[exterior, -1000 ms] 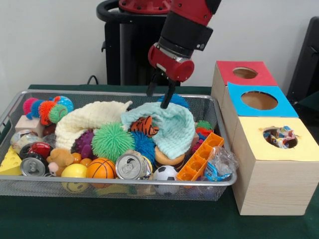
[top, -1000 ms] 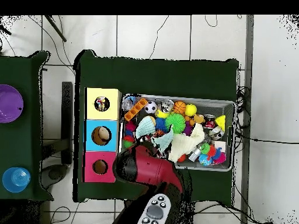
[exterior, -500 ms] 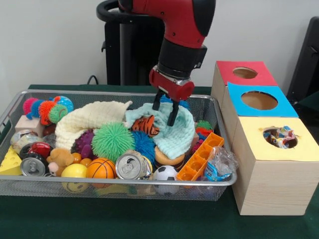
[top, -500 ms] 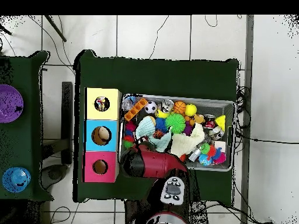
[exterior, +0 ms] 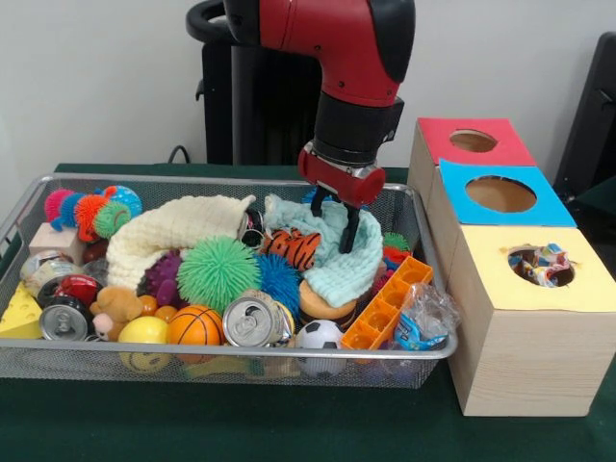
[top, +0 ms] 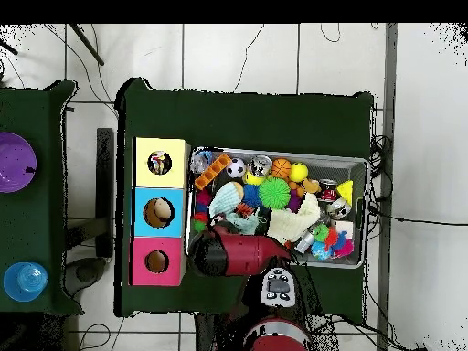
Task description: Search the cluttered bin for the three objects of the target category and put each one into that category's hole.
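The wire mesh bin point(exterior: 231, 352) is full of toys; it also shows in the overhead view point(top: 366, 212). My gripper point(exterior: 333, 217) is open, low in the bin's right part in the front view. Its fingertips point(exterior: 350, 234) press into a mint knitted cloth point(exterior: 339, 262). A speckled multicoloured textile piece point(exterior: 541, 265) lies inside the hole of the yellow-topped box point(exterior: 496, 284); the hole also shows in the overhead view point(top: 160, 164). I see no other speckled textile in the bin; any there are hidden under the clutter. In the overhead view my arm point(top: 239, 255) covers the gripper.
A pale-yellow cloth point(exterior: 173, 231), tiger toy point(exterior: 294, 245), green spiky ball point(exterior: 217, 272), can point(exterior: 250, 322), soccer ball point(exterior: 320, 339) and orange tray point(exterior: 385, 303) crowd the bin. The blue-topped box point(exterior: 541, 208) and red-topped box point(exterior: 441, 141) stand behind the yellow one.
My gripper has come down from above the bin's back rim and moved right in the front view, into the mint cloth. The cloth is pushed the same way and bunched; more of the tiger toy shows.
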Robot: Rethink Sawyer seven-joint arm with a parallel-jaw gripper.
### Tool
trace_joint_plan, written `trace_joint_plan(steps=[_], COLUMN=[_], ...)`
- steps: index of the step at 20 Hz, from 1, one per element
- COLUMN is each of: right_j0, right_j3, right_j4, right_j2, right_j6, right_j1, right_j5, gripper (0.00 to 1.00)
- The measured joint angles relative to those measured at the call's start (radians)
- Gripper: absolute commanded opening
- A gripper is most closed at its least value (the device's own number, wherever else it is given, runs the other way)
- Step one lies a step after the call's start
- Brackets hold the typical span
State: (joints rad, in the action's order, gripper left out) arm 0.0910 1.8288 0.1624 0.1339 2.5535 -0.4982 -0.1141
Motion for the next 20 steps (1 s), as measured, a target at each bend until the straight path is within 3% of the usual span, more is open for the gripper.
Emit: trace_joint_plan(steps=[8, 9, 20], right_j0=[0.026, 0.026, -0.059], right_j3=[-0.001, -0.005, -0.044], right_j4=[0.043, 0.055, 0.057], right_j2=[-0.028, -0.03, 0.026], right_j6=[0.0, 0.0, 0.0], right_j1=[-0.007, -0.008, 0.004], right_j5=[0.0, 0.0, 0.0], gripper=[1.0, 0.0, 0.0])
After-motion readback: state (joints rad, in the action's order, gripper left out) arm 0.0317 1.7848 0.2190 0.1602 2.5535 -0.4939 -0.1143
